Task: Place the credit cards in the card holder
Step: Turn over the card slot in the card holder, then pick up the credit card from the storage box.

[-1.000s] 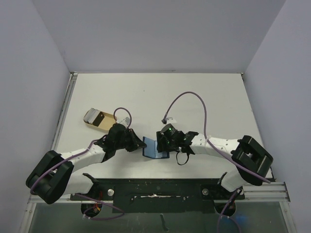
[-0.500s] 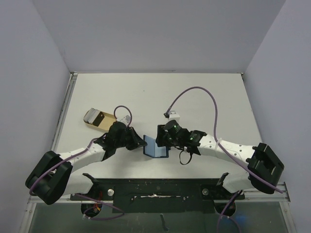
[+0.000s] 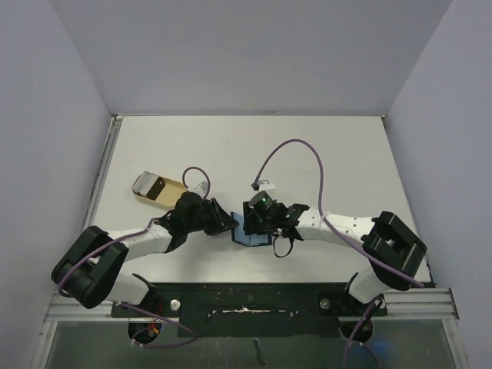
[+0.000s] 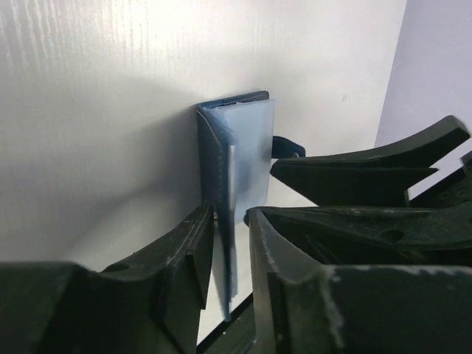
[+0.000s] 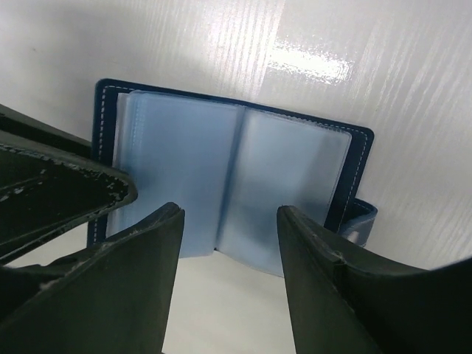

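The card holder (image 3: 247, 234), a navy wallet with light blue slotted leaves, lies open on the white table between both arms. In the left wrist view its left leaf (image 4: 234, 155) stands on edge between the jaws of my left gripper (image 4: 230, 221), which are slightly apart with a small gap beside the leaf. My right gripper (image 5: 230, 214) hovers open just above the wallet's spread pages (image 5: 228, 181), with nothing between its fingers. A tan credit card (image 3: 159, 187) with a dark mark lies on the left, close beside my left gripper's wrist.
A beige shallow tray (image 3: 141, 182) lies under the tan card near the table's left edge. The wallet's snap tab (image 5: 360, 219) sticks out on its right side. Purple cables loop above each arm. The black rail of the arm bases runs along the near edge.
My left gripper's jaws have parted a little from the wallet leaf that they pinched, and that arm has shifted slightly right. The right arm's elbow shifted a little right and then came back, while its gripper stayed over the wallet.
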`<action>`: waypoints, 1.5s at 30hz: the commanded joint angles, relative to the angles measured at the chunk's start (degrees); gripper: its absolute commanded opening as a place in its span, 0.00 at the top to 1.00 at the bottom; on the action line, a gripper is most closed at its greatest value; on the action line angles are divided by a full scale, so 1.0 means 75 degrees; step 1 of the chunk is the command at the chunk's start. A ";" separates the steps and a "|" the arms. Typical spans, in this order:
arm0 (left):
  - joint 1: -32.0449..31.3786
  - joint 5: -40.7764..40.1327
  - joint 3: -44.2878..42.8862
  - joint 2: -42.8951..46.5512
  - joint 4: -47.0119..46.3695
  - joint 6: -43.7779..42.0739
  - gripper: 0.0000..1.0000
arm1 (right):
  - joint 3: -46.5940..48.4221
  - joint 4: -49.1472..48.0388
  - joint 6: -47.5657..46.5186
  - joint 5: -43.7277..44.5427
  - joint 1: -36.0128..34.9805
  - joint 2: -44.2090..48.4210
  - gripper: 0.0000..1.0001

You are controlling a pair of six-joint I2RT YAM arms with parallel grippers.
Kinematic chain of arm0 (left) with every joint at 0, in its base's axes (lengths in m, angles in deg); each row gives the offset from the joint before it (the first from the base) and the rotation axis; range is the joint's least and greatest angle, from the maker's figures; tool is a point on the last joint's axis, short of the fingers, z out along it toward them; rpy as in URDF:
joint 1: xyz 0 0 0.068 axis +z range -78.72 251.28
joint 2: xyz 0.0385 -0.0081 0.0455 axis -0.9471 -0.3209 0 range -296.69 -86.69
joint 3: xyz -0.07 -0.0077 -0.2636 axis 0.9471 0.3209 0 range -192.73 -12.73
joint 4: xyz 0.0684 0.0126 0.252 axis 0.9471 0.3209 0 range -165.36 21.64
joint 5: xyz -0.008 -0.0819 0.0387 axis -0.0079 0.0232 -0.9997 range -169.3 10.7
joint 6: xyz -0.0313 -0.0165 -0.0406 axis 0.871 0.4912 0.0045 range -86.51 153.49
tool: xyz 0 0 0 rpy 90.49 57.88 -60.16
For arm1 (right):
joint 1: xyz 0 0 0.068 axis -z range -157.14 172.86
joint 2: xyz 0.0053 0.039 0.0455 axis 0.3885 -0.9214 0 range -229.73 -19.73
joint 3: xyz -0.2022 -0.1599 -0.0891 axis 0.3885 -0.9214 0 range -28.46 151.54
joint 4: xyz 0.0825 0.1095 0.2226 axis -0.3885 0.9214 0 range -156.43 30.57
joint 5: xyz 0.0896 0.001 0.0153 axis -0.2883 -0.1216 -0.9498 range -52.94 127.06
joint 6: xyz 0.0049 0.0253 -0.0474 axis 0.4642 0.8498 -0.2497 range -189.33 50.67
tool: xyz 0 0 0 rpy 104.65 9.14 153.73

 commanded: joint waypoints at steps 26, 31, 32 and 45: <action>0.1170 -0.4421 -0.3281 0.1573 0.5655 -0.5168 0.43 | 0.0572 -0.0097 -0.0163 0.0070 -0.0018 0.0006 0.50; 0.1896 -0.4593 -0.3161 0.1862 0.4961 -0.6681 0.45 | 0.0613 -0.0235 -0.0348 -0.0184 -0.0022 -0.0054 0.50; 0.2059 -0.4615 -0.3085 0.1901 0.4720 -0.6982 0.45 | 0.0624 -0.0257 -0.0383 -0.0219 -0.0026 -0.0087 0.50; 0.3214 -0.4590 -0.4034 0.0427 0.5544 -0.8609 0.45 | 0.0411 -0.0443 -0.0629 -0.0455 -0.0010 -0.0186 0.53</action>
